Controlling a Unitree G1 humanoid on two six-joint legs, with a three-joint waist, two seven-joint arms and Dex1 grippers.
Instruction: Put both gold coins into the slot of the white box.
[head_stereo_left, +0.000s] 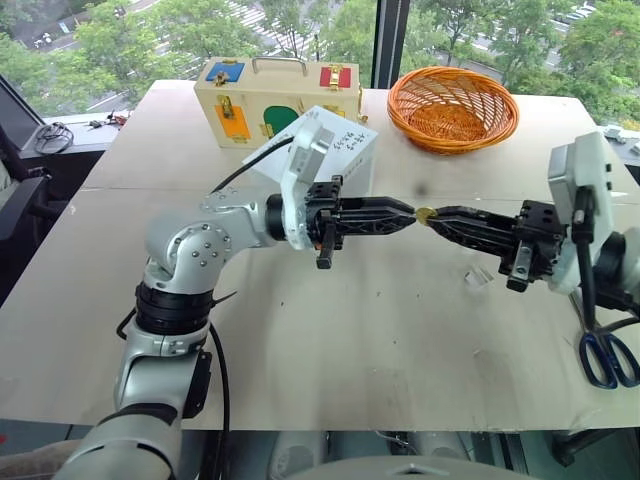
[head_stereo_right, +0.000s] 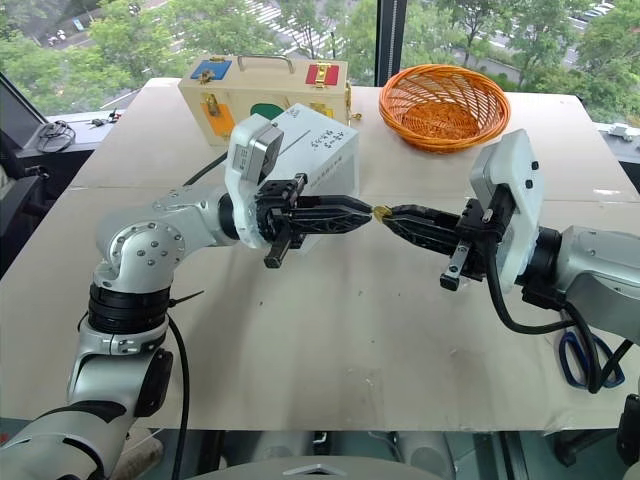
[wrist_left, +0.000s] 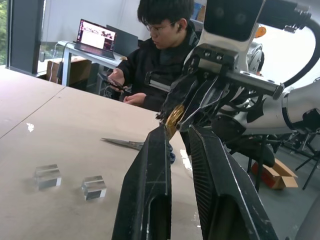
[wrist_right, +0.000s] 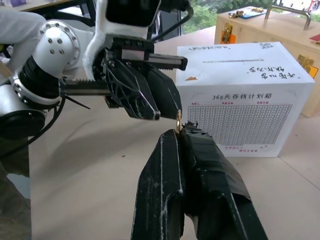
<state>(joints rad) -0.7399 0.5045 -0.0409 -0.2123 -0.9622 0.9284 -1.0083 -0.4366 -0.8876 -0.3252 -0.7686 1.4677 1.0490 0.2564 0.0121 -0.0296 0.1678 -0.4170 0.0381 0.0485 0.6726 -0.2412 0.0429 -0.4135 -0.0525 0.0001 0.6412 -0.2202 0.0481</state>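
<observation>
Both jaws, ribbed black plastic, meet tip to tip at one thin round gold coin (head_stereo_left: 425, 214), pinched only by the right.

On the white box (wrist_right: 243, 95), just past the left claw, we read "365" heading its printed grid panel; we cannot read its black handwriting.

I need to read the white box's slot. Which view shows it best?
The right wrist view: the slot runs as a thin line across the box top. In both eye views the left arm hides much of the box and its slot.
</observation>
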